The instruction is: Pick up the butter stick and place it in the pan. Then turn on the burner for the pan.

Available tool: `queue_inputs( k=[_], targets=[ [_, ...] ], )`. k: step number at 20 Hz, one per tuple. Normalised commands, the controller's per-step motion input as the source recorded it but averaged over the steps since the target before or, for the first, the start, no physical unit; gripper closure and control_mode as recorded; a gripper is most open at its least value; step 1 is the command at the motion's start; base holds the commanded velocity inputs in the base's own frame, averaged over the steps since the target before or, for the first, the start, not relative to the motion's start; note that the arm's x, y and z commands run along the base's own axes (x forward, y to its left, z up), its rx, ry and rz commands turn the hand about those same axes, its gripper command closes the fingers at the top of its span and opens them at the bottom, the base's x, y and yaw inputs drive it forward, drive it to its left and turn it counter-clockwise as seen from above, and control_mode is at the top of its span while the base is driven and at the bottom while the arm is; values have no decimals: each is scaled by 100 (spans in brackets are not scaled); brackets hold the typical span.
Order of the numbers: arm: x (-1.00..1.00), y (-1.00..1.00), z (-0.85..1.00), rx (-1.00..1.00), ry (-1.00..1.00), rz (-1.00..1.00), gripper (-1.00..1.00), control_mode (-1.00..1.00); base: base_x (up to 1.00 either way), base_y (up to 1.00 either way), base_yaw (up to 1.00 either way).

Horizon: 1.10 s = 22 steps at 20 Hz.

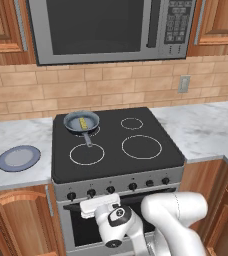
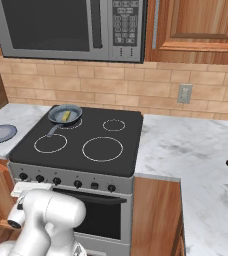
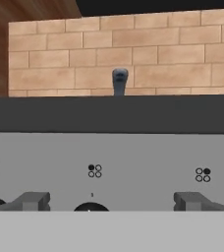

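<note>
The butter stick [image 1: 82, 121] [image 2: 66, 116], a pale yellow bar, lies inside the dark grey pan [image 1: 75, 124] [image 2: 73, 111]. The pan stands on the cooktop's back-left burner [image 1: 94, 131], whose white ring peeks out beside it without visible glow. The pan's handle [image 1: 87, 138] points toward the stove front; its end [image 3: 119, 81] rises above the cooktop edge in the hand view. My gripper [image 3: 112, 202] hangs low before the stove's grey control panel, open, fingertips [image 3: 35, 201] wide either side of a dark knob [image 3: 91, 207]. Nothing sits between them. The white hand [image 1: 98, 206] is just below the knob row.
A row of dark knobs [image 1: 110, 189] [image 2: 56, 181] runs along the stove front. A blue-grey plate [image 1: 19, 158] [image 2: 0, 133] lies on the left counter. A microwave [image 1: 111, 27] hangs overhead. Three unlit rings [image 1: 141, 147] mark the other burners. Marble counter [image 2: 186, 150] extends right.
</note>
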Motion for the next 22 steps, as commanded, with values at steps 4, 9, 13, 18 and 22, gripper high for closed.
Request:
queue_inputs(
  k=[4, 9, 13, 18, 22],
  targets=[
    [4, 0, -8, 1, 0, 0, -100, -100, 0, 0, 0],
    [2, 0, -13, 1, 0, 0, -100, -100, 0, 0, 0],
    [7, 3, -2, 1, 0, 0, -100, -100, 0, 0, 0],
    [9, 8, -2, 1, 0, 0, -100, -100, 0, 0, 0],
    [11, 7, -5, 2, 0, 0, -100, -100, 0, 0, 0]
  ],
)
